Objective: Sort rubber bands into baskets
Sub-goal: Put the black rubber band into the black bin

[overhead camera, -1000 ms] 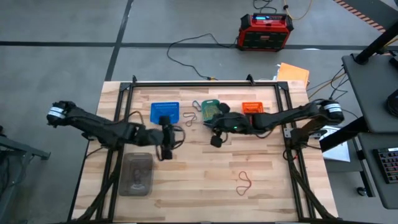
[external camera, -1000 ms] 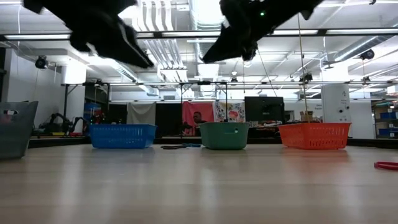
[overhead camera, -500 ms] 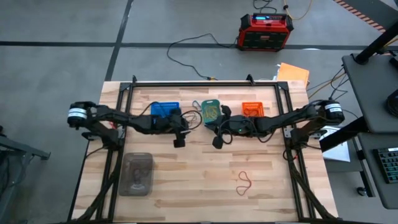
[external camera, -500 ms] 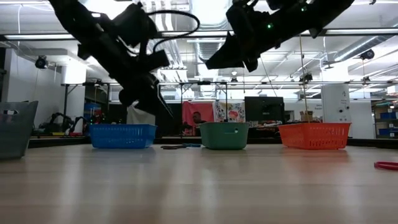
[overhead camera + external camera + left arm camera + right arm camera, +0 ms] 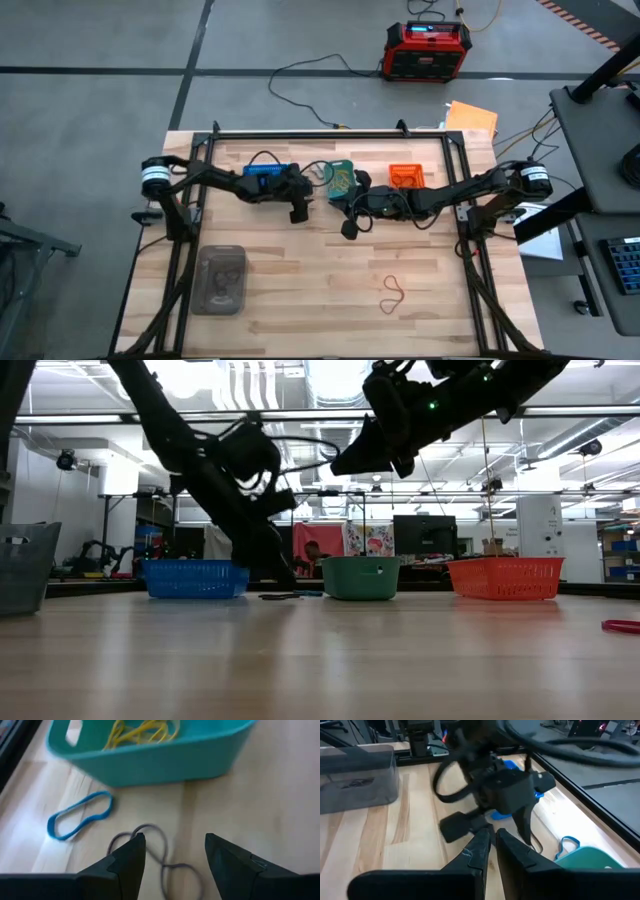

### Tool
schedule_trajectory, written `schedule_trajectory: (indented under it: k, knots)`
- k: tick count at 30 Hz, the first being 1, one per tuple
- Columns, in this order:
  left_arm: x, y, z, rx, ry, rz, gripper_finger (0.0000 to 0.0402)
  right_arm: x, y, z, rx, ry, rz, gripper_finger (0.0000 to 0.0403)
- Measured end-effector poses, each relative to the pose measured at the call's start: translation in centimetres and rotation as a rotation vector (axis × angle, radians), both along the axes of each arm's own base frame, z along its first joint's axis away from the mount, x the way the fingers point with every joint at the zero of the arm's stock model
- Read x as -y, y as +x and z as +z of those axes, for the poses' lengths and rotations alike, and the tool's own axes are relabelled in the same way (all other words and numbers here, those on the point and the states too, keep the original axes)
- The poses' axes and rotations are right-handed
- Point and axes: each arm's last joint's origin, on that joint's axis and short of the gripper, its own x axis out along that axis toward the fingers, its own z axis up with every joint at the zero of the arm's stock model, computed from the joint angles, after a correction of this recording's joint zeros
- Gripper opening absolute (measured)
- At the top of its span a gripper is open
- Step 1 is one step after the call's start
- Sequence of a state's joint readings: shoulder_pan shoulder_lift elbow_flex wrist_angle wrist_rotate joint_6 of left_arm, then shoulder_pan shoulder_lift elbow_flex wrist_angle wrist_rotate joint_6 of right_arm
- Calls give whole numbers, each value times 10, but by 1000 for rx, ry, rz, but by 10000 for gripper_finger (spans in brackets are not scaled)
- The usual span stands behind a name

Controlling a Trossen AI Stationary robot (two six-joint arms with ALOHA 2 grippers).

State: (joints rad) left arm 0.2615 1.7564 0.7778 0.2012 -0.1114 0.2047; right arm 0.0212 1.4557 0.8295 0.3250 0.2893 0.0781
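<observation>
My left gripper (image 5: 172,862) is open and low over the table, between the blue basket (image 5: 262,177) and the teal basket (image 5: 150,755). A twisted grey rubber band (image 5: 167,867) lies on the wood between its fingertips, and I cannot tell whether they touch it. A blue rubber band (image 5: 80,815) lies flat beside it. Yellow bands (image 5: 142,730) lie in the teal basket. My right gripper (image 5: 349,228) is shut and raised in front of the teal basket (image 5: 340,178); nothing shows between its fingers (image 5: 481,851). The orange basket (image 5: 404,174) stands to the right.
A red rubber band (image 5: 393,293) lies on the table's near right part. A clear grey container (image 5: 220,280) stands at the near left. The left arm (image 5: 500,790) and its black cables hang close in front of my right gripper. Black frame rails run along the table's sides.
My left gripper has gone toward the table's far edge and to the right, and down, from near the grey container to the spot between the blue and teal baskets. My right gripper has kept almost still.
</observation>
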Motion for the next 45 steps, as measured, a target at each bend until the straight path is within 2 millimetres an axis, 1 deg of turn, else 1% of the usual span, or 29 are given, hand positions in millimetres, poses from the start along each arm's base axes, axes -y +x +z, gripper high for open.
schedule_trajectory:
  k: [4,9,16,25,34,38,41,43,45]
  knots:
    - [-8,1,-8,-24,-9,26,189,0,0,0,-3,0,0,27]
    - [-12,1,-10,-27,-9,34,186,0,0,0,-4,-1,0,27]
    - [-12,0,-10,-37,-11,36,157,0,0,0,-4,-1,0,27]
    - [-11,-2,-12,-74,-10,21,104,0,0,0,-3,-1,0,27]
    - [-11,-3,-13,-83,-9,15,12,0,0,0,-3,0,0,27]
    - [-9,-2,-13,-83,-7,13,3,0,0,0,-3,-2,1,27]
    - [-2,-1,-7,-66,-10,-23,1,0,0,0,-3,-3,1,27]
    - [7,0,3,-40,-9,-64,0,0,0,0,-6,-10,4,27]
    - [16,-1,18,-9,6,-98,0,0,0,0,-6,-11,4,27]
